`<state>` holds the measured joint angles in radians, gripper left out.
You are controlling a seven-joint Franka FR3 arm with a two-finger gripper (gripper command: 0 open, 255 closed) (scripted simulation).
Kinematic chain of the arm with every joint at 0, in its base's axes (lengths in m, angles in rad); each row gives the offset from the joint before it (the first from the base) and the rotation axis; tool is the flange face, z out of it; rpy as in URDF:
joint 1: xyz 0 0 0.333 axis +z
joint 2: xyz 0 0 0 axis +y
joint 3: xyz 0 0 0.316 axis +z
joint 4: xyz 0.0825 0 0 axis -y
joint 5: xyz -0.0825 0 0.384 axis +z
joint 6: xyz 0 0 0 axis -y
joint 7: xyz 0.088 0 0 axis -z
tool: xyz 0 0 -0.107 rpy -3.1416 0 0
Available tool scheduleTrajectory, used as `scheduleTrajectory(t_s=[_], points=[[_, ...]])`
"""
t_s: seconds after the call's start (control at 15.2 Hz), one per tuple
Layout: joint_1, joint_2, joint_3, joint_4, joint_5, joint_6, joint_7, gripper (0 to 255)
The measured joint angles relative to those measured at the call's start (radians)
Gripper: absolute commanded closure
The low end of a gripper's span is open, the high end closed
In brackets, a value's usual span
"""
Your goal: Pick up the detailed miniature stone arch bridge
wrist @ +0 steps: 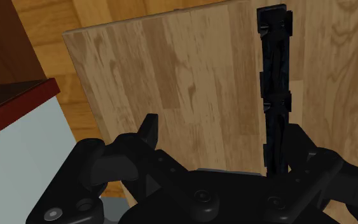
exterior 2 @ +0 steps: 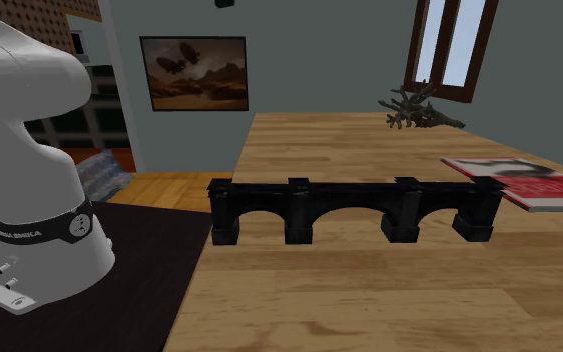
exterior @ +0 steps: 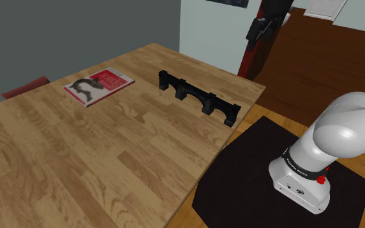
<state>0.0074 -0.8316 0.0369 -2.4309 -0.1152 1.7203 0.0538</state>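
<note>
Near the table (exterior: 77, 162) edge by the stand (exterior: 239, 184), bridge (exterior: 198, 96) is set upright; gripper (wrist: 222, 130) is held above w/ fingers apart, prob. to straddle its narrow width.

Shoulder view overlooks the bench (exterior: 77, 162) from beside the stand (exterior: 239, 181); second exterior view sits low and close; wrist view looks down past the pincer (wrist: 222, 130). All share the bridge (exterior 2: 354, 198).

The bridge (exterior: 198, 97) stands on the desk (exterior: 77, 162), near the edge beside the stand (exterior: 239, 184). The magazine (exterior: 98, 85) lies well apart, toward the shoulder view's left.
</note>
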Motion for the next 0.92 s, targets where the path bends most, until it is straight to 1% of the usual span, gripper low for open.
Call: scheduleTrajectory(t_s=[0.13, 0.26, 0.92], points=[[0.002, 0.017, 0.000, -0.003, 0.001, 0.015, -0.001, 0], [0.009, 0.072, 0.001, 0.000, 0.007, 0.054, -0.004, 0], [0.049, 0.419, 0.011, 0.025, 0.038, 0.293, -0.033, 0]])
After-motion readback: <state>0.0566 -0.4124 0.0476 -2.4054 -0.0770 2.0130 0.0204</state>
